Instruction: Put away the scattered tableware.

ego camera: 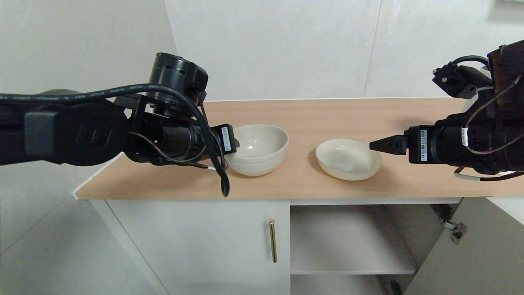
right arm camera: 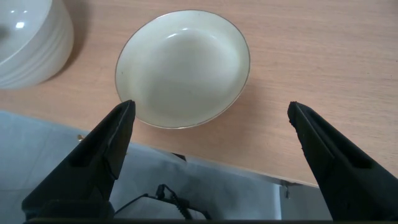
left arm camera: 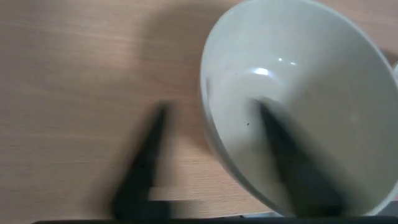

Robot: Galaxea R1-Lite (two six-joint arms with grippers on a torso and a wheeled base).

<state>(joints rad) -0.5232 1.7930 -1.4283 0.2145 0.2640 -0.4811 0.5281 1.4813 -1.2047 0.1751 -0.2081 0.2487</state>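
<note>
Deep bowl [ego camera: 257, 148]: it stands left of centre on the table [ego camera: 327, 114], with the shallow dish [ego camera: 348, 159] to its right, apart from it.
Left hand [left arm camera: 214, 165]: it is open across the deep bowl's left rim, one finger inside and one outside, gripping nothing.
Right hand [ego camera: 373, 145]: it is spread wide and empty at the dish's right rim.
Slip risk: if you pinch the glazed wall unevenly, the bowl may tip or squirt free.
Edge risk: a sideways nudge could slide either piece toward the near edge, and it would likely break in the fall.
Table: smooth pale wood that probably gives little friction.
Room: a white tiled wall [ego camera: 286, 49] lies behind, and below is an open cabinet shelf [ego camera: 352, 270] beside a closed door [ego camera: 204, 246].
</note>
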